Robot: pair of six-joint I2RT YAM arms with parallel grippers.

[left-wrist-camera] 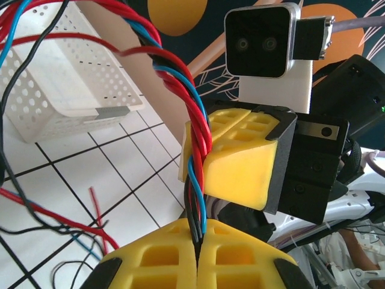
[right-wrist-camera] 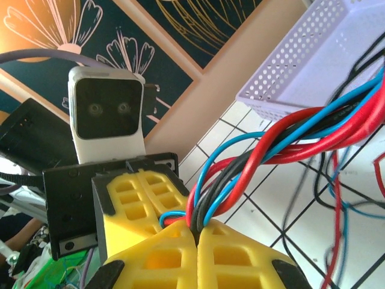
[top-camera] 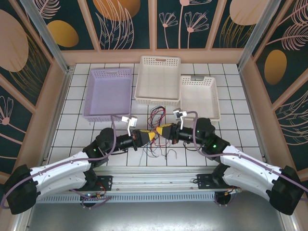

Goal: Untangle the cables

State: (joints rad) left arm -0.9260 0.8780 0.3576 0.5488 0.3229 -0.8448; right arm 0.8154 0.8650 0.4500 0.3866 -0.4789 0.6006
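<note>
On the white tiled desk [top-camera: 72, 120], a lilac basket [top-camera: 108, 94] sits at the far left of a row of three. In front of it the left arm reaches toward the middle. The left fingers [left-wrist-camera: 210, 247] are pressed fully together, pinching the lower end of a twisted bundle of red, blue and dark cables [left-wrist-camera: 201, 144]. That bundle runs straight on into the right fingers [right-wrist-camera: 210, 247], which are likewise closed tight on it. Both pairs of yellow fingers grip the same braid almost tip to tip, above the middle of the desk near its front edge. Loose ends of the cables trail from there onto the tiles, some toward the baskets and some toward the arms' bases. Behind the bundle stands a large white basket [top-camera: 159, 79]. Just right of it is a smaller white basket [top-camera: 199, 96], with the right arm stretching in from the right.
</note>
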